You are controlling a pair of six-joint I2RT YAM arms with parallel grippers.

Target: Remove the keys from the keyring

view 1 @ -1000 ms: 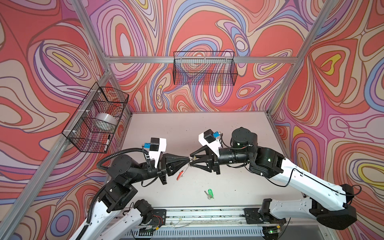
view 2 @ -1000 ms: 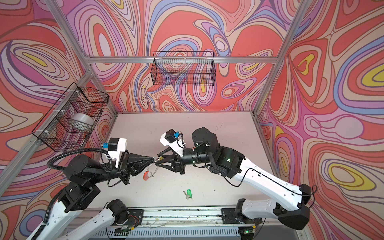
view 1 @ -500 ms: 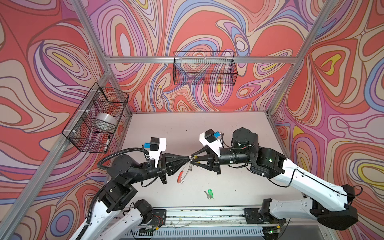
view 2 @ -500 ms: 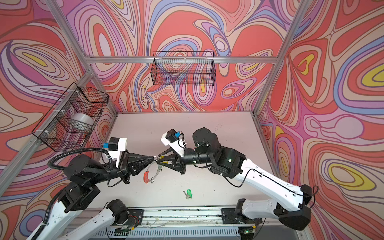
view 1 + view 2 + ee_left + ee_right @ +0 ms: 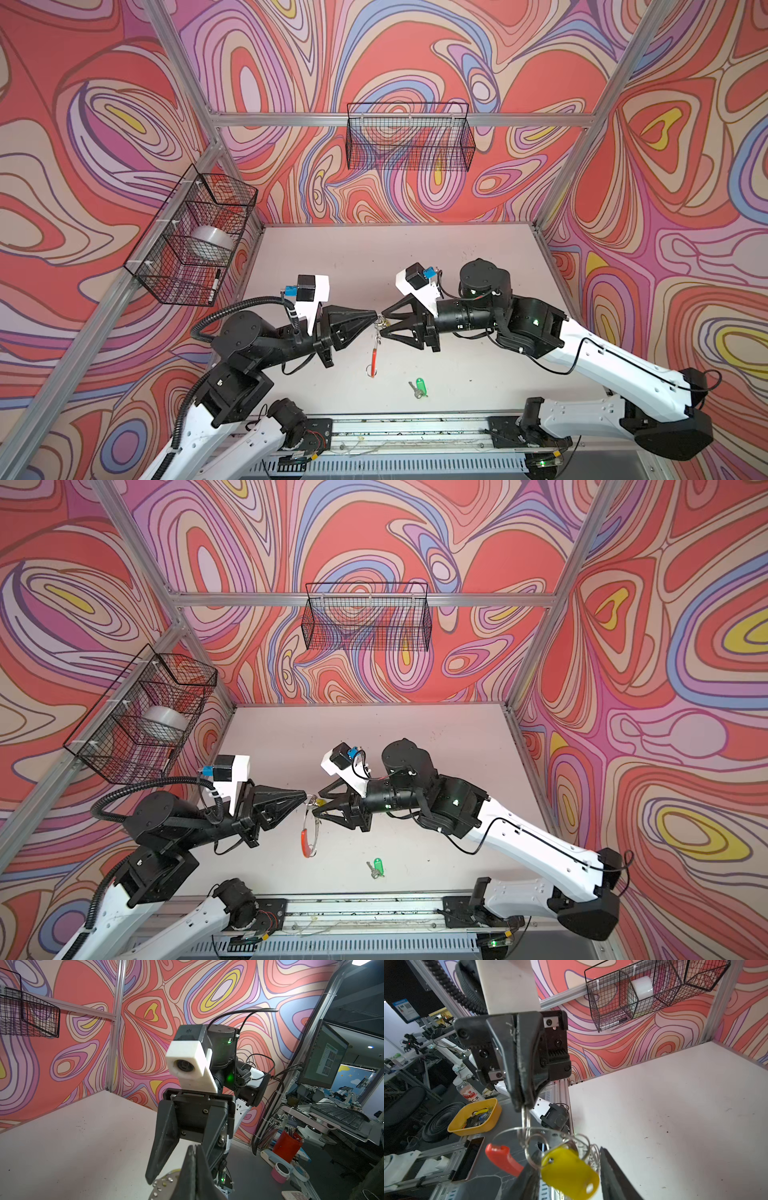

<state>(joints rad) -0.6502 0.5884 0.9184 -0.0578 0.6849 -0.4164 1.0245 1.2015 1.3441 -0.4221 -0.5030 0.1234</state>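
Closest to me, a key with a green tag (image 5: 419,387) lies flat on the pale desk (image 5: 465,245). It is near the front edge, all by itself and off the keyring. A bit further in, two black robot hands meet tip to tip above the middle of the desk. The left hand (image 5: 375,318) is squeezed tight on a small silver ring (image 5: 525,1120). The big keyring (image 5: 304,840) hangs down from that little ring, and in both top views its red part sits low down. The keyring is much higher up than the green key and does not touch it. The right hand (image 5: 383,323) has its two fingers (image 5: 614,1178) spread apart. The key with the yellow tag (image 5: 569,1172) hangs on the keyring by a little ring of its own, right between those open fingers. Only its tag shows well, and I cannot tell if the fingers touch it. A few more empty rings (image 5: 584,1146) hang next to the yellow tag. Further back, on the left wall, a black wire basket (image 5: 166,266) holds a white roll of tape (image 5: 210,243) and a pen (image 5: 215,284). Farthest away, a long basket (image 5: 409,139) made of the same black wire hangs on the back wall, high above the desk.
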